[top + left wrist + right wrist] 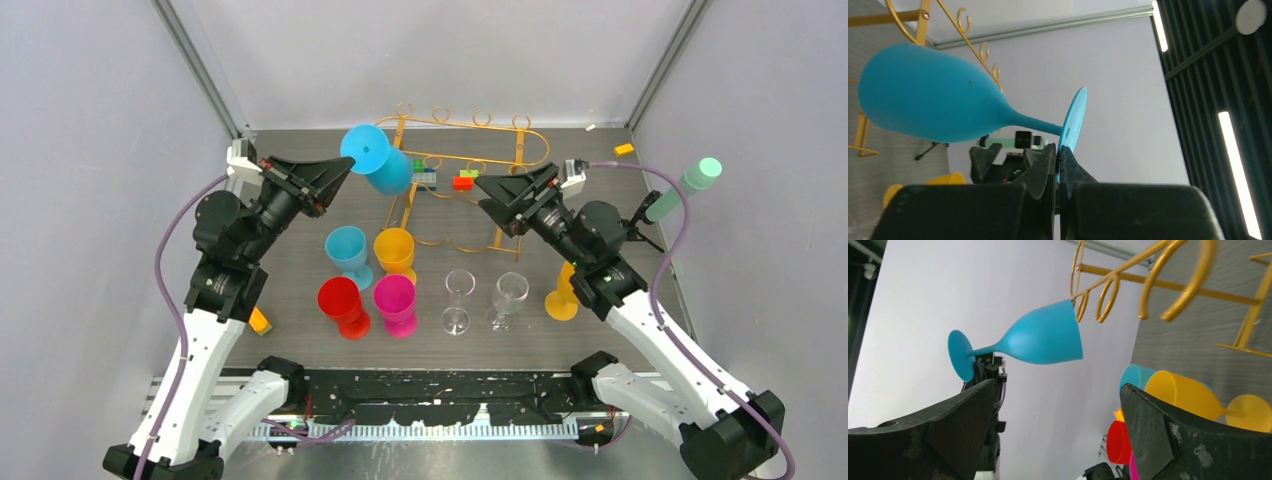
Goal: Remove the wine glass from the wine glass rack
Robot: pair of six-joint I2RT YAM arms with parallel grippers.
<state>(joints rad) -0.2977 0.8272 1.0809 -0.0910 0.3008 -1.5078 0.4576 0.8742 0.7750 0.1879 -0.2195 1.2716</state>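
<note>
Nearest the arm bases, below and between the two claws, a row of glasses stands upright on the table (pixel 300 260): red glass (pixel 340 300), pink glass (pixel 395 298), two clear glasses (pixel 458 290). Just behind these stand a light blue glass (pixel 347 248) and an orange glass (pixel 394 250).

Left gripper (pixel 345 165) (pixel 1058 150): raised, clenched edge-on over the round foot of the blue wine glass (pixel 385 165) (pixel 928 102) (pixel 1043 337). The glass is carried upside down. Its stem runs down from the fingertips and its bowl points down towards the table.

Right gripper (pixel 490 190) (pixel 1057 390): released, jaws wide apart, nothing between them. It faces the left claw across the gap.

Below the left claw's tips, the bowl's rim sits at the left end of the wine glass rack (pixel 440 122) (pixel 924 25) (pixel 1128 276). I cannot tell whether it touches the wire.
</note>
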